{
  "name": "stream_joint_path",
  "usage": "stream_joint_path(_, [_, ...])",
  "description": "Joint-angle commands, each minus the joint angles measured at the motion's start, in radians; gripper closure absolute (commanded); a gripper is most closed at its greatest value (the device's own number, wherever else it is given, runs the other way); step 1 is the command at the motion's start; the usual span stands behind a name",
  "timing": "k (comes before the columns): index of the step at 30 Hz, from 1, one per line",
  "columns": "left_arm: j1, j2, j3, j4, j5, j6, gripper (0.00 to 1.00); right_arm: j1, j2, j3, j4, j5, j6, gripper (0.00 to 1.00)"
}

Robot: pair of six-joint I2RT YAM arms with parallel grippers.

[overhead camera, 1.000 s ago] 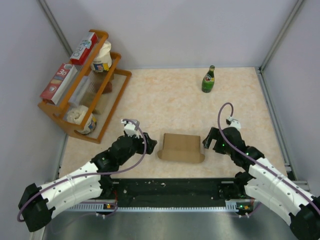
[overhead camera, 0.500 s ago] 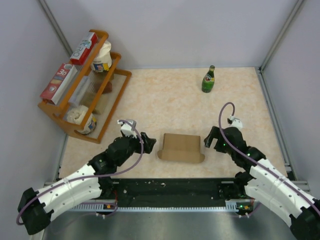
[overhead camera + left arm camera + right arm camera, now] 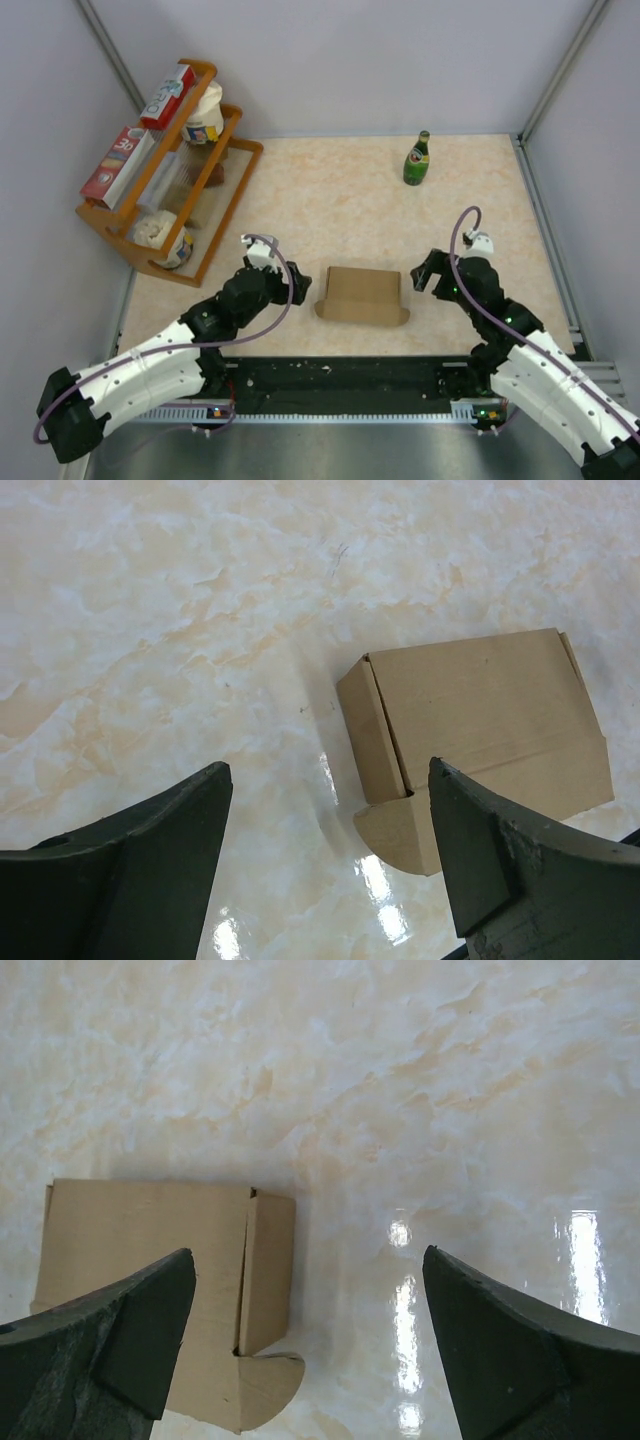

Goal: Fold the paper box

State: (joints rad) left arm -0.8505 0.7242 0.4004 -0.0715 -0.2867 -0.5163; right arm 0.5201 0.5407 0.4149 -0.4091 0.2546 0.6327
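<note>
The paper box (image 3: 362, 294) is a plain brown cardboard box lying closed on the marble table between my arms, with rounded tabs sticking out at its near corners. My left gripper (image 3: 301, 286) is open just left of it and does not touch it. The left wrist view has the box (image 3: 480, 710) ahead to the right of the open left gripper (image 3: 330, 770), and its near left corner and tab in view between the fingers. My right gripper (image 3: 426, 273) stands open a little to the right of the box. In the right wrist view the box (image 3: 140, 1240) lies left of the empty right gripper (image 3: 309, 1252).
A wooden rack (image 3: 232, 178) with red-and-white cartons (image 3: 168, 95) and jars stands at the back left. A green bottle (image 3: 417, 160) is upright at the back right. Grey walls close in the table on three sides.
My right arm has risen slightly and turned a little. The left gripper has shifted only a little. The box has not moved.
</note>
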Motion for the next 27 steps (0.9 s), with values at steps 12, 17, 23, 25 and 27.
stream_joint_path(12, [0.001, 0.037, 0.081, 0.015, 0.172, 0.036, 0.17, -0.003, 0.136, 0.073, 0.047, -0.298, -0.111, 0.12])
stream_joint_path(17, [-0.01, 0.096, 0.08, 0.021, 0.256, -0.011, 0.18, 0.069, 0.195, 0.084, 0.001, -0.211, -0.084, 0.01])
stream_joint_path(23, [-0.058, 0.139, 0.084, 0.016, 0.233, -0.045, 0.18, 0.172, 0.223, 0.078, -0.007, -0.179, -0.015, 0.02])
stream_joint_path(25, [-0.064, 0.142, 0.077, 0.016, 0.233, -0.057, 0.18, 0.179, 0.211, 0.052, 0.004, -0.195, 0.016, 0.04])
stream_joint_path(27, [-0.068, 0.15, 0.061, 0.033, 0.238, -0.074, 0.18, 0.181, 0.197, 0.029, 0.026, -0.216, 0.044, 0.06])
